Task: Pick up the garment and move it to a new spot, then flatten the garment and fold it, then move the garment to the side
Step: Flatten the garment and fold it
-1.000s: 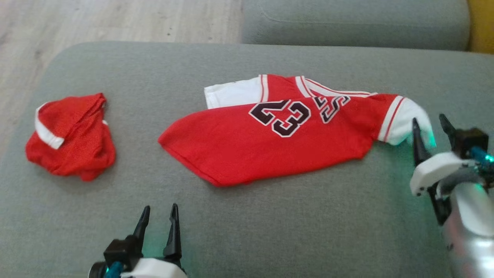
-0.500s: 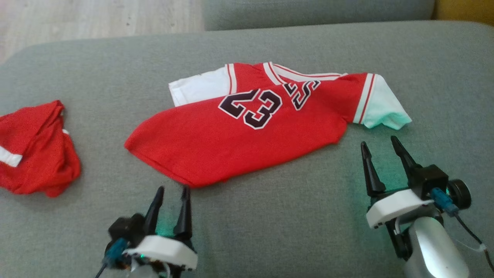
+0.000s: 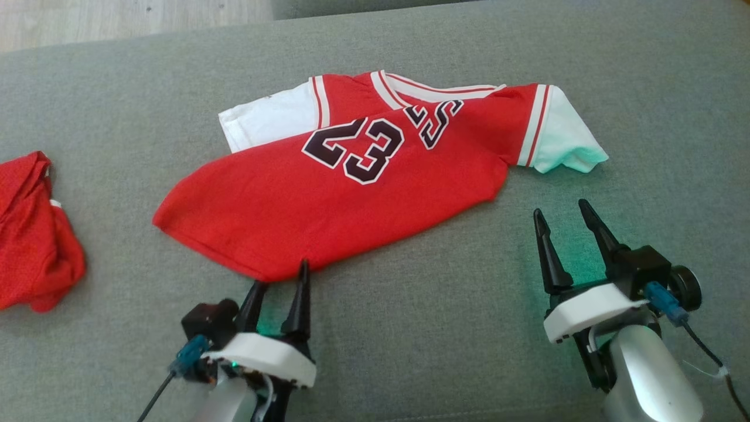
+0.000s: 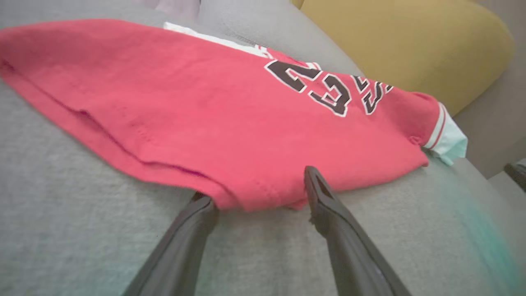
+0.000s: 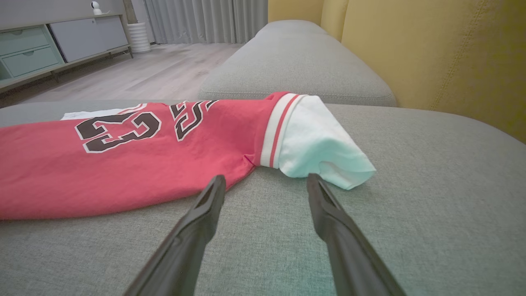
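Okay, head view: the red jersey [image 3: 328, 205] lies flat mid sofa cushion [image 3: 410, 351], its long axis slanting from the near-left hem corner [image 3: 275, 266] to the far-right white sleeve [image 3: 565, 143]. The left claw [image 3: 281, 274] is spread wide and nearer, tips at that corner. The right claw [image 3: 559, 207] is also wide and empty, just short of the sleeve.

Left wrist view: the corner sits between the fingers, one tip hidden under its edge. The cloth is a soft knit, doubled over.

Right wrist view: the sleeve is limp with a ribbed striped cuff, just beyond the tips.
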Tool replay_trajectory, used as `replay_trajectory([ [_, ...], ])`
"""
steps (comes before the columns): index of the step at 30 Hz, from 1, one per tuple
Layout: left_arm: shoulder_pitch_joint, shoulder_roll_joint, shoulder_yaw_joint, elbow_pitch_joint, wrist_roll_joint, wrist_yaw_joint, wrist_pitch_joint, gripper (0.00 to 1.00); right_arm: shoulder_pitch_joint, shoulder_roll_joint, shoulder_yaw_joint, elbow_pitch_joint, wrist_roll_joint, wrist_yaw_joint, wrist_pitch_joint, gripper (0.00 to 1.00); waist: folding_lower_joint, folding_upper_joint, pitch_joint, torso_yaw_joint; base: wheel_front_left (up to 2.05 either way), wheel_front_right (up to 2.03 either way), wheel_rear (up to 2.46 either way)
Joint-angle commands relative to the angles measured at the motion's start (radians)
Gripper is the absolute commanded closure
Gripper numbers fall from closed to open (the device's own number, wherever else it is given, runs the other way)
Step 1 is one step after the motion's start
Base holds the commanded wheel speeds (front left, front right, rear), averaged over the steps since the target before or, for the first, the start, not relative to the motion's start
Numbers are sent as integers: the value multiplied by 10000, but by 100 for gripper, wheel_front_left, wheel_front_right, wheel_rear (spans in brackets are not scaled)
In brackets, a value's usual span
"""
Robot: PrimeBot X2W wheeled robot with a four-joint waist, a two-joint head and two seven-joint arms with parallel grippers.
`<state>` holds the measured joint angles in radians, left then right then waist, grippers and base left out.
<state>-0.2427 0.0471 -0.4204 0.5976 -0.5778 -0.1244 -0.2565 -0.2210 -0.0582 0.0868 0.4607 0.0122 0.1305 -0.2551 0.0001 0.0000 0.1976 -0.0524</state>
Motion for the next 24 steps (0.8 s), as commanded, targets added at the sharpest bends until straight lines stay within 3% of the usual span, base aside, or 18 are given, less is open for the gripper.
replay_trajectory([
  [1,-320,32,201,-473,64,-59,-53,0,-376,73,214,-356,60,2,-66,0,-1,0,20,5,0,0,0],
  [4,-318,32,220,-875,241,-60,-53,0,-413,76,302,-286,185,2,-66,0,-1,0,43,1,0,0,0],
  [5,-315,32,230,-941,369,-61,-53,42,-426,76,346,-266,226,2,-66,0,-1,0,39,-5,0,0,0],
  [6,-332,32,235,-1055,539,-61,-53,100,-433,77,400,-256,290,2,-66,0,-1,0,28,-11,0,0,0],
  [15,-240,32,707,-3841,2107,-62,-53,100,-139,78,344,37,702,2,-66,0,-1,0,-580,347,0,0,0],
  [24,-686,136,1901,-3542,2945,-62,-53,100,-193,79,637,108,1011,2,-66,0,-1,0,-382,212,0,0,0],
])
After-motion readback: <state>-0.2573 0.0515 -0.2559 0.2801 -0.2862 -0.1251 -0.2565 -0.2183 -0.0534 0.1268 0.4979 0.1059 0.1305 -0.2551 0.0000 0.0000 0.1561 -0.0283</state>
